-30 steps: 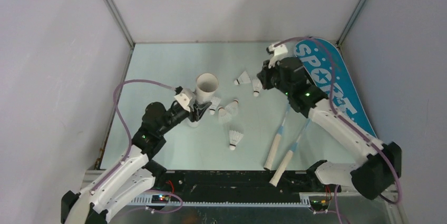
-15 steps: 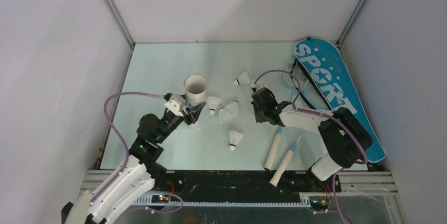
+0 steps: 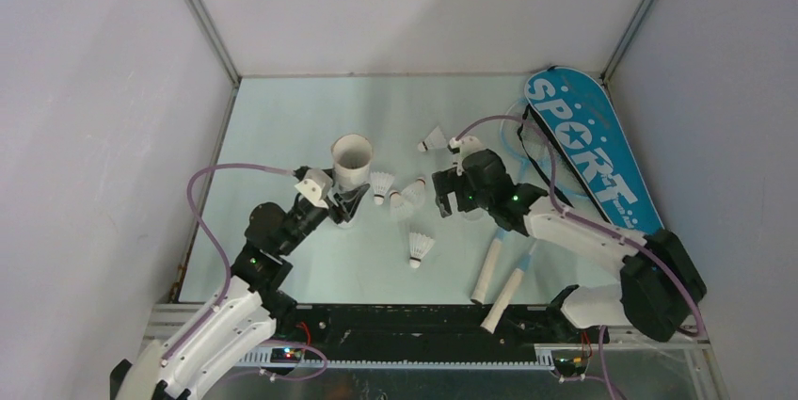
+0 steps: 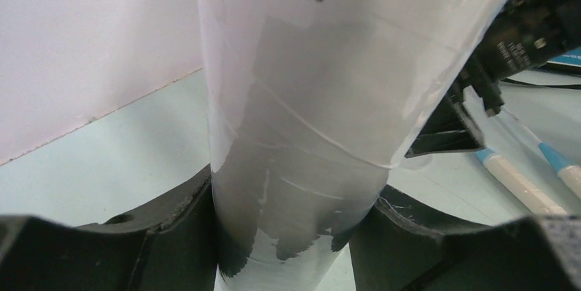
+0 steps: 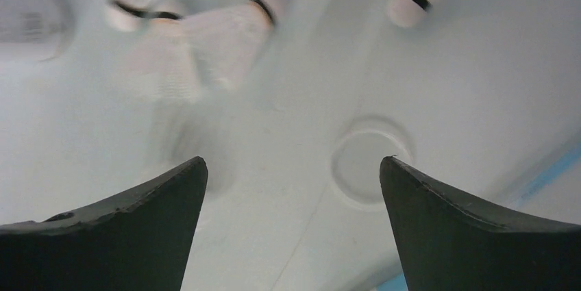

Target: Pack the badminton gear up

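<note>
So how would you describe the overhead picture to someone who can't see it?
Over a pale table, the left gripper clasps a standing white tube while the right gripper hangs open by scattered white feather shuttlecocks. Two cream-handled rackets and a blue SPORT bag lie to the right.

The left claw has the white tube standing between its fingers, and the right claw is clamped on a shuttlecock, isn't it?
Not quite. The right gripper is open and grips nothing: the right wrist view shows its fingers wide apart, with the shuttlecocks lying on the surface beyond them. The left gripper does have the white tube standing between its fingers.
</note>
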`<control>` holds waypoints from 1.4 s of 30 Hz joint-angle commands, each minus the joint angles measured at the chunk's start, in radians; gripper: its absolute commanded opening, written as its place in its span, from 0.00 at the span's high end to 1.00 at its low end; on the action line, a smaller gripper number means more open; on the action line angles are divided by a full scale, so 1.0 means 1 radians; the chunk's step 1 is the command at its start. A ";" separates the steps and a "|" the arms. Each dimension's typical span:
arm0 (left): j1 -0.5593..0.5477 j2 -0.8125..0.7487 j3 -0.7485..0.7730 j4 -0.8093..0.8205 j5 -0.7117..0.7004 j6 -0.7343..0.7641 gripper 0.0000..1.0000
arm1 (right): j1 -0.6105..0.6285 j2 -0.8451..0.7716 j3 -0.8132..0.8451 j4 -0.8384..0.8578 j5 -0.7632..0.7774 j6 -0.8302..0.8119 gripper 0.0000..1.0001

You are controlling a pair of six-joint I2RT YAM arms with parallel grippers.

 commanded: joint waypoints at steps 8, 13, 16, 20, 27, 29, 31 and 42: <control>0.005 0.012 0.003 -0.122 0.031 -0.022 0.39 | -0.060 -0.016 -0.044 0.208 -0.754 -0.157 0.02; 0.005 0.016 -0.005 -0.114 0.033 -0.020 0.39 | -0.056 0.072 -0.024 0.195 -0.782 -0.125 0.08; 0.005 0.022 -0.003 -0.112 0.038 -0.018 0.39 | -0.030 0.126 -0.024 0.211 -0.798 -0.115 0.14; 0.005 0.029 -0.001 -0.114 0.039 -0.017 0.39 | -0.009 0.180 -0.024 0.237 -0.802 -0.087 0.22; 0.005 0.034 -0.001 -0.115 0.051 -0.015 0.39 | -0.005 0.242 -0.024 0.275 -0.808 -0.053 0.40; 0.005 0.033 0.000 -0.116 0.051 -0.014 0.39 | -0.004 0.246 -0.024 0.273 -0.814 -0.051 0.49; 0.005 0.034 -0.002 -0.111 0.050 -0.015 0.39 | -0.003 0.242 -0.024 0.269 -0.818 -0.050 0.61; 0.005 0.045 0.006 -0.117 0.062 -0.019 0.39 | 0.032 0.053 -0.024 0.142 -0.771 -0.059 1.00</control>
